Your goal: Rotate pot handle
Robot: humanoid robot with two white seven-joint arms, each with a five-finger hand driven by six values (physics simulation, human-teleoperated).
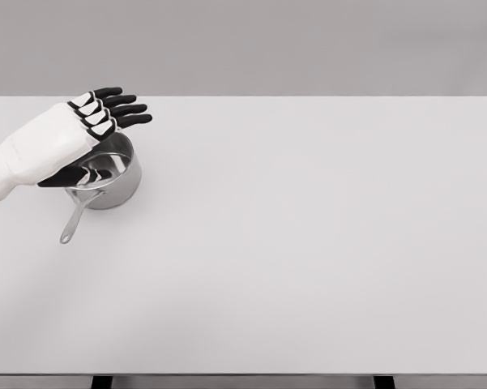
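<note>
A small shiny steel pot (pixel 113 178) stands on the white table at the left. Its thin handle (pixel 73 220) points toward the front and slightly left, ending near the table's left side. My left hand (pixel 105 113) hovers over the pot's far rim, palm down, fingers stretched out flat toward the back right. It holds nothing and hides part of the pot's rim. The thumb dips toward the pot's opening. The right arm is out of view.
The white table (pixel 308 243) stretches wide to the right and front of the pot. Its front edge runs along the bottom of the view, with dark legs below.
</note>
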